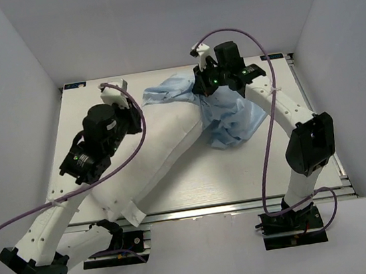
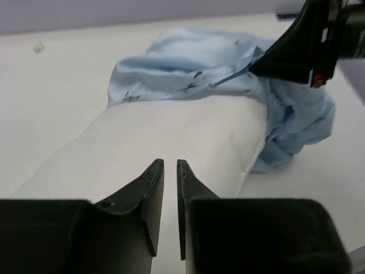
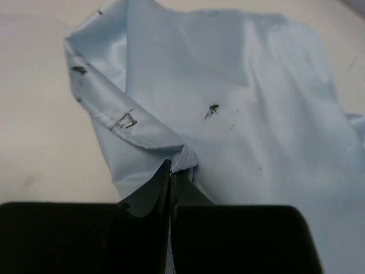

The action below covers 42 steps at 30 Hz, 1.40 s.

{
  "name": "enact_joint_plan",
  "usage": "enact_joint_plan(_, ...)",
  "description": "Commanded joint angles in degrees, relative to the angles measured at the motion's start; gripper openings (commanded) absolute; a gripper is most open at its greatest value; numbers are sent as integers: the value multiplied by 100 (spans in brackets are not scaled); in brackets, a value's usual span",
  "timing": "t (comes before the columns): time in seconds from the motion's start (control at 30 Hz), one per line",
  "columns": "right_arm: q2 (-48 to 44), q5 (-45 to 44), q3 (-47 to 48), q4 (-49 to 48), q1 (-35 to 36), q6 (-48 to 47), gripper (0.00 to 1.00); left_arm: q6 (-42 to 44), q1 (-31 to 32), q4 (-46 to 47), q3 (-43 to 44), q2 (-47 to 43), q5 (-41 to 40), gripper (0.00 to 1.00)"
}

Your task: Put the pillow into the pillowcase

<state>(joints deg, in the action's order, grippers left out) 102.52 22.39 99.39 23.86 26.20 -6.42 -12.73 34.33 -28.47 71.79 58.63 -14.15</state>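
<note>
The pillow (image 1: 161, 150) is laid slantwise from the desk's near edge toward the far edge, where the pillowcase (image 1: 235, 120) is bunched against it. In the right wrist view the right gripper (image 3: 171, 166) is seen clamped on a pillowcase fold. The left gripper (image 2: 170, 165) is held slightly parted, empty.

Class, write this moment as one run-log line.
right gripper: shut on pillowcase edge | left gripper: over pillow, grip unclear | pillow: mostly outside pillowcase
</note>
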Motion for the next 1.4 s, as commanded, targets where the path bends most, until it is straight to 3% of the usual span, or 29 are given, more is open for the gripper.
enact_joint_plan(0.0, -197, -86, -384, -267, 105, -44, 0, -133, 13, -439, -445, 52, 193, 29)
enact_joint_plan(0.07, -258, -121, -534, -355, 96, -44, 0, -247, 4, -694, -490, 17, 98, 51)
enact_joint_plan(0.17, -338, -313, -702, -443, 96, -97, 0, -746, 4, -1247, -412, 8, -210, 65)
enact_joint_plan(0.37, -250, -437, -650, -479, 0, -114, 0, -1538, 4, -1917, -341, 43, -168, 76)
enact_joint_plan(0.4, -233, -437, -632, -470, 0, -114, 0, -1539, 4, -1891, -367, 26, 33, 87)
enact_joint_plan(0.5, -197, -394, -553, -435, -1, -123, 0, -1233, 4, -1654, -499, 8, 673, 96)
enact_joint_plan(0.67, -92, -235, -430, -294, 17, -88, 0, -433, 39, -1233, -570, 473, 1196, 98)
enact_joint_plan(0.97, -171, -183, -526, -232, 202, -141, 0, 578, 408, -573, -280, 1694, 643, 98)
enact_joint_plan(1.03, -188, -156, -526, -224, 219, -132, 0, 649, 487, -467, -349, 1950, 467, 95)
enact_joint_plan(1.13, -215, -69, -491, -171, 246, -123, 0, 702, 487, -326, -508, 2205, 203, 75)
enact_joint_plan(1.17, -232, -51, -483, -153, 254, -123, 0, 711, 487, -248, -543, 2249, 168, 56)
enact_joint_plan(1.27, -294, 55, -465, -40, 377, -141, 0, 746, 487, 6, -596, 2319, 167, 32)
enact_joint_plan(1.3, -311, 72, -447, -4, 482, -149, 0, 755, 487, 78, -596, 2319, 211, 18)
enact_joint_plan(1.37, -381, 134, -430, 49, 623, -158, 0, 781, 487, 271, -465, 2337, 246, 6)
